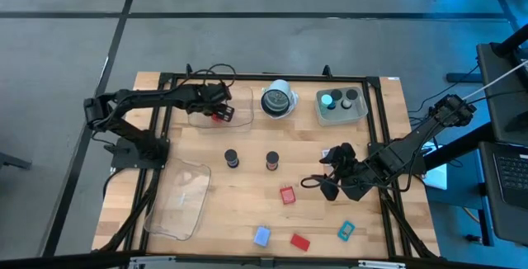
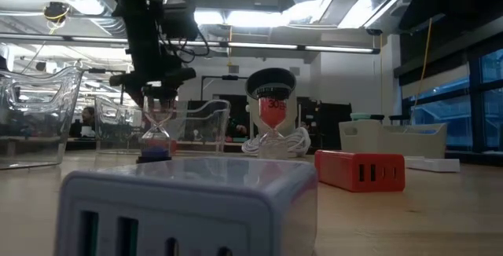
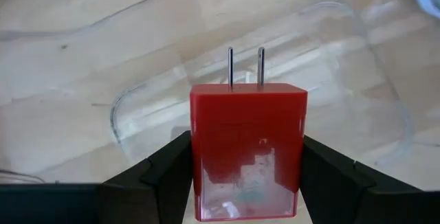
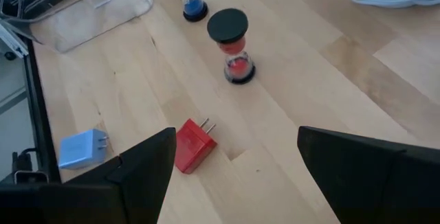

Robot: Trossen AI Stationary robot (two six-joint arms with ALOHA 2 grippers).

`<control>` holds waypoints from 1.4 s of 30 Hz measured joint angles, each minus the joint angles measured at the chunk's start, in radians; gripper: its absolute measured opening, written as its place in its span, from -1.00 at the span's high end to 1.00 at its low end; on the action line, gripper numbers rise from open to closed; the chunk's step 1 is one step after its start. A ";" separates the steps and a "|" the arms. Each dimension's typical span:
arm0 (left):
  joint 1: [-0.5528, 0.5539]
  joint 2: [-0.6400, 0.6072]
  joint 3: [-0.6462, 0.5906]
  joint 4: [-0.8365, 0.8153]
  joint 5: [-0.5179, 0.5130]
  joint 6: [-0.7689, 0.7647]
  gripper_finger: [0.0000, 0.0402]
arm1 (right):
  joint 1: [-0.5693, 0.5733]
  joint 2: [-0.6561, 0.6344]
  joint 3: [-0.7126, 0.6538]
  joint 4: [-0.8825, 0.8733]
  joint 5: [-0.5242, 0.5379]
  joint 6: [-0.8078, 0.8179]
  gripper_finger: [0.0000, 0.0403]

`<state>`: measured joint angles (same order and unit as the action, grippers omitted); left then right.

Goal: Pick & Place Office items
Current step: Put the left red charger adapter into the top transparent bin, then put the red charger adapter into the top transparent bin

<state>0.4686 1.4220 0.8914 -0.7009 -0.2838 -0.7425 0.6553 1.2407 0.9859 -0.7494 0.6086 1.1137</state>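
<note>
Gripping a red plastic wall charger with two metal prongs (image 3: 247,152), our left gripper (image 3: 247,176) has its dark fingers pressed against the charger's two sides, prongs pointing away from the wrist. Beneath it in the left wrist view lies a clear plastic tray (image 3: 375,66) on the pale wooden table (image 3: 69,38).

From the high view, we see the left gripper (image 1: 219,108) hanging over that clear tray (image 1: 239,119) near the table's far edge. Our right gripper (image 1: 334,178) hovers over the table's right half, holding nothing. A second clear tray (image 1: 180,199) lies at the near left. Loose items are spread between: a black-capped sand timer with blue sand (image 1: 232,159), one with red sand (image 1: 272,161), a red charger block (image 1: 287,195), a pale-blue charger (image 1: 262,235), another red block (image 1: 300,241) and a teal rectangular piece (image 1: 345,231).

In the low view, the pale-blue charger (image 2: 189,205) fills the foreground, with a red block (image 2: 360,170) to its right and both timers standing upright behind.

In the right wrist view, the right arm's fingers stand wide apart above the red charger (image 4: 191,145), with the red timer (image 4: 232,45) beyond.

We judge the step to be placing: the left arm should lower and release into the tray, while the right stays hovering where it is.
</note>
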 joint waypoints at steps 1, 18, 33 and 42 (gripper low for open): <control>0.005 0.000 -0.003 -0.004 0.001 -0.008 -0.08 | 0.000 0.000 0.000 0.000 0.007 -0.001 -0.52; 0.011 0.130 -0.004 0.068 0.044 0.003 -0.09 | 0.000 0.000 0.000 0.000 0.006 -0.026 -0.52; 0.011 0.130 0.091 -0.025 0.069 0.111 -0.34 | 0.000 0.000 0.000 0.001 0.004 -0.025 -0.52; 0.001 0.118 0.268 -0.301 0.025 0.160 -0.29 | 0.000 0.000 0.000 0.001 0.004 -0.016 -0.52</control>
<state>0.4698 1.5395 1.1598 -1.0022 -0.2587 -0.5823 0.6554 1.2407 0.9859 -0.7480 0.6125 1.0978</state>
